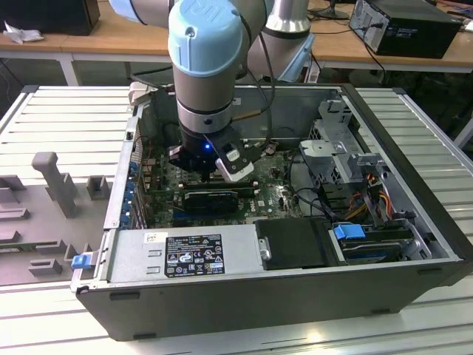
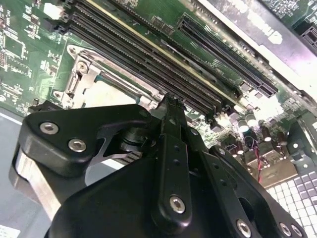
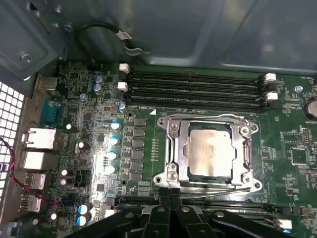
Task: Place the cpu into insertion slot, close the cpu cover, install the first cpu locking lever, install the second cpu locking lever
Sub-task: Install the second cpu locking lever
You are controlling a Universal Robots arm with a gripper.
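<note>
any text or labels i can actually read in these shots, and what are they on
No text reads clearly enough to quote.
Black label on the grey power supply box, exterior view: print too small.
White sticker beside it: too small.
Markings on the green motherboard, first wrist view: blurred.
Face of the cpu under the closed cpu cover: faint, unreadable marks.

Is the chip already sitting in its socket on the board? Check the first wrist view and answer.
Yes: the pale chip lies flat inside the socket, framed by the metal cover closed around it.
</note>
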